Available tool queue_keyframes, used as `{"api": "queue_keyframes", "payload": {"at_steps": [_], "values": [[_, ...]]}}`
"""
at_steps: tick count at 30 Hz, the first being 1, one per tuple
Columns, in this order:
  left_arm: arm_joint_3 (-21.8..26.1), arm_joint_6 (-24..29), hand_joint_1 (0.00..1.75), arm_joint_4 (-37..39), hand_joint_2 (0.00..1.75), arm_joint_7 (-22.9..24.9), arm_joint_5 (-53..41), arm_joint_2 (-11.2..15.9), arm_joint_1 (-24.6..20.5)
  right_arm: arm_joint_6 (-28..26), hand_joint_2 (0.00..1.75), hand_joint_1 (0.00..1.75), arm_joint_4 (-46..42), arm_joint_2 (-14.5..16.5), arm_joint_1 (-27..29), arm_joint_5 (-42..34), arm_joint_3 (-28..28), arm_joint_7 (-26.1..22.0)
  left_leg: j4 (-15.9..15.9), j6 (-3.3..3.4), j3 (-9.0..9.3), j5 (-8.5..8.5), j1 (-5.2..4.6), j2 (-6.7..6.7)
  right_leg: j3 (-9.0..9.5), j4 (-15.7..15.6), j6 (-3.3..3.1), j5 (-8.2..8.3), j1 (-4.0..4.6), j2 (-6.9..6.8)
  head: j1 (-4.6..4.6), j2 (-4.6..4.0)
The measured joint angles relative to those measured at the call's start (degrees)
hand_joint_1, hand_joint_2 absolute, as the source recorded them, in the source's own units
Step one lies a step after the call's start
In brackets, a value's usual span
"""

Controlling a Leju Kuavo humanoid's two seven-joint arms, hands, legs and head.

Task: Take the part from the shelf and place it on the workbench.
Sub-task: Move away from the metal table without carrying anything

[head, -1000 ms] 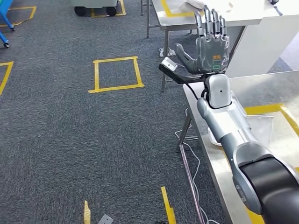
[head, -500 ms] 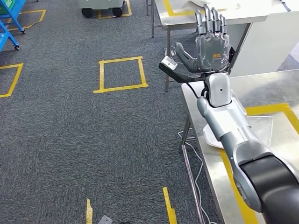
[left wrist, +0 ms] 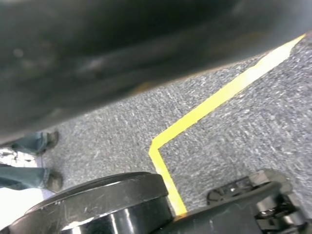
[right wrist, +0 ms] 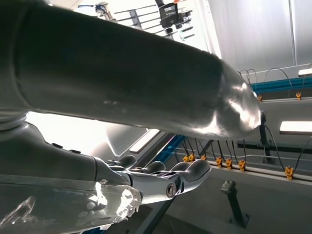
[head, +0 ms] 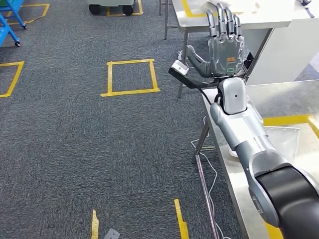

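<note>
Far to the left, a blue cart [head: 6, 20] stands at the edge of the grey carpet [head: 56, 149], and a wheeled trolley [head: 111, 5] sits at the far side of the room. Out on the carpet there is a square of yellow tape [head: 129, 92]. Shorter yellow strips [head: 180, 221] lie nearer the robot's feet. In the left wrist view a person's shoes [left wrist: 51, 181] stand on the same carpet beside a yellow tape corner [left wrist: 158, 146]. How the left robot hand lies I cannot tell.

Further right, white cables [head: 205, 162] trail over the floor under the edge of the steel table [head: 285, 97]. The silver right arm [head: 244, 134] reaches up over that edge, and the right robot hand [head: 225, 47] is raised above it with its back towards the robot. Its fingers [head: 222, 20] are straight up and close together, the thumb [head: 195, 59] sticks out to the side, and it has hold of nothing. A black bracket with a small white block [head: 180, 68] juts out from the wrist below the thumb.

The part [head: 285, 142], a pale flat thing in clear wrapping, lies on the table just beside the forearm. It sits inside the yellow tape line [head: 285, 119] marked there, and the arm hides some of it. Beyond the robot hand stands a second steel table [head: 195, 17], with a white cabinet [head: 285, 50] to its right.
</note>
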Motion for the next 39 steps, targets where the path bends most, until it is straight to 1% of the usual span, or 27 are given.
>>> {"api": "queue_keyframes", "payload": {"at_steps": [7,39], "values": [[0.84,-0.43,0.0,0.0,0.0,-1.24,1.03,-0.02,-0.05,0.0,0.0,0.0,-0.24,-0.35,0.48,-0.12,0.09,-0.08,0.01,0.17,0.01,0.06,-0.02,0.01,-0.03,-0.01,0.18,0.09,-0.03,0.02,-0.02,0.0],[1.93,0.39,0.0,0.0,0.0,-1.23,1.1,-0.02,-0.05,0.23,0.0,0.0,-1.62,-1.24,1.85,-0.5,0.59,-0.07,0.0,0.17,0.02,0.11,0.05,0.01,-0.11,0.14,0.17,0.08,0.03,0.03,-0.02,0.0]]}}
